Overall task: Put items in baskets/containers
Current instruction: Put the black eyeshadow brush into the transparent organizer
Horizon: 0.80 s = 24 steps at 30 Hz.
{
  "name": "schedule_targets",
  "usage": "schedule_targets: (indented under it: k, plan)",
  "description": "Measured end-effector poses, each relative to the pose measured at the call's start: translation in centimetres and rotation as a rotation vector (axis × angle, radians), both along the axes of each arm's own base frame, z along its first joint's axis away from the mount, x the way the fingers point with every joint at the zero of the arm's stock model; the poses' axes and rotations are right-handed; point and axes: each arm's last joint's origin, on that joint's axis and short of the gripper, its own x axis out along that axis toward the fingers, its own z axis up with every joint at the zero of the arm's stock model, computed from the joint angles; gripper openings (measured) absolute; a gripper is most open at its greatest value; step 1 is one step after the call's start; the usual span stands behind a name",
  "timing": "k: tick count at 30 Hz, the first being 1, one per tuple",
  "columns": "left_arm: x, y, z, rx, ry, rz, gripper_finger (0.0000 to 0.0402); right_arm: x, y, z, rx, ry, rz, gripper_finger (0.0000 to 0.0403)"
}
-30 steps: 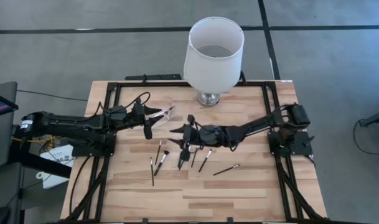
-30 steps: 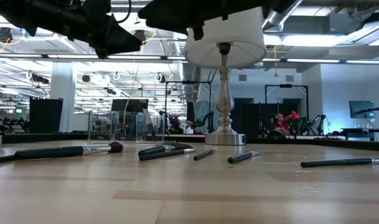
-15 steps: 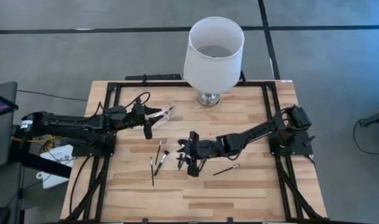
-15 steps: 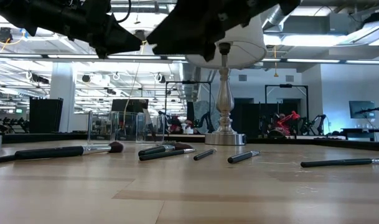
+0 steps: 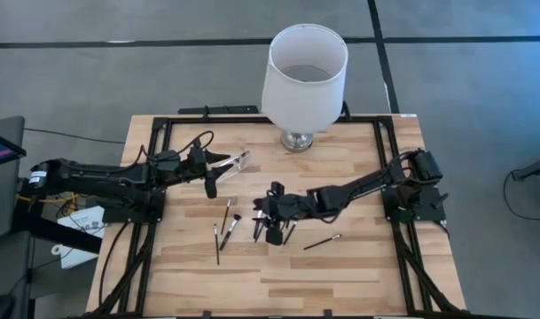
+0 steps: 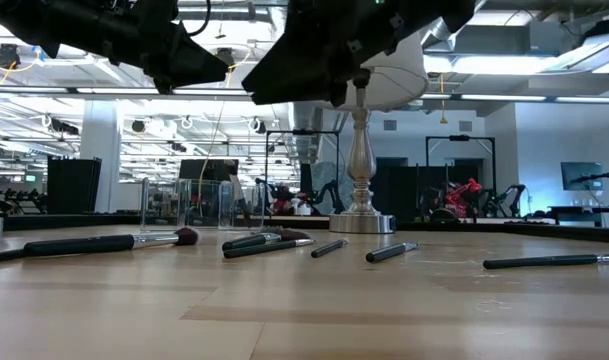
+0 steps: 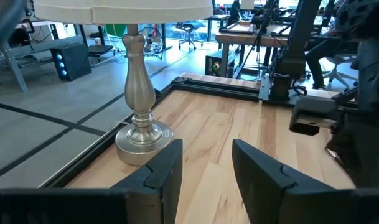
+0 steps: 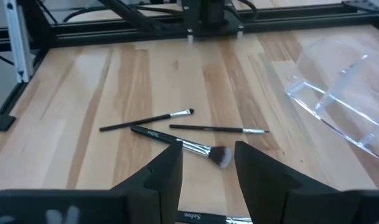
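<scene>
Several thin makeup brushes lie flat on the wooden table (image 5: 358,266). Three of them (image 5: 226,226) are left of centre, one (image 5: 323,241) is to the right, and they also show in the low view (image 6: 264,241). My right gripper (image 5: 261,220) hovers open above them, pointing left and down; a fluffy-tipped brush (image 8: 201,149) lies on the table beyond its fingers. My left gripper (image 5: 218,162) is held high at the table's left. The clear container stands on the table beyond and below its fingertips. My left gripper holds nothing. The fingers come level from the table's left, and the container rests on the table past them toward the right. The see-through plastic does not show in the left wrist view, and nothing is between the fingers.
A lamp with a large white shade (image 5: 305,71) stands on a silver base (image 5: 296,140) at the table's far edge. Black rails (image 5: 252,120) frame the table. Bare wood lies along the near edge.
My right gripper has moved toward the table's near edge and down, and has tipped to point more steeply at the brushes. The left gripper and the container have kept still. No brush has moved.
</scene>
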Motion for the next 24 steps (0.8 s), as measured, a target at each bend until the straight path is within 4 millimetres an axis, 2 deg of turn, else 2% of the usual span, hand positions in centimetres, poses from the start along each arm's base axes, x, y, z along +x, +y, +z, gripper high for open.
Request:
schedule_targets:
  k: [10, 17, 20, 24]
  plan:
    - [0.0, 0.0, 0.1, 0.0, -0.006, -0.001, 0.0136, 0.1, -0.7, 0.0, -0.002, 0.004, -0.011, 0.0134]
    - [0.0, 0.0, 0.2, 0.002, -0.022, -0.001, 0.0136, -0.4, 0.1, -0.2, 0.017, 0.053, 0.018, 0.0131]
    - [0.0, 0.0, 0.2, 0.001, -0.022, -0.002, 0.0136, -1.3, 0.7, 0.7, 0.005, 0.079, 0.042, 0.0126]
    - [0.1, 0.0, 0.3, -0.004, -0.038, -0.016, 0.0136, -3.8, 1.0, 4.1, -0.056, 0.095, 0.102, 0.0121]
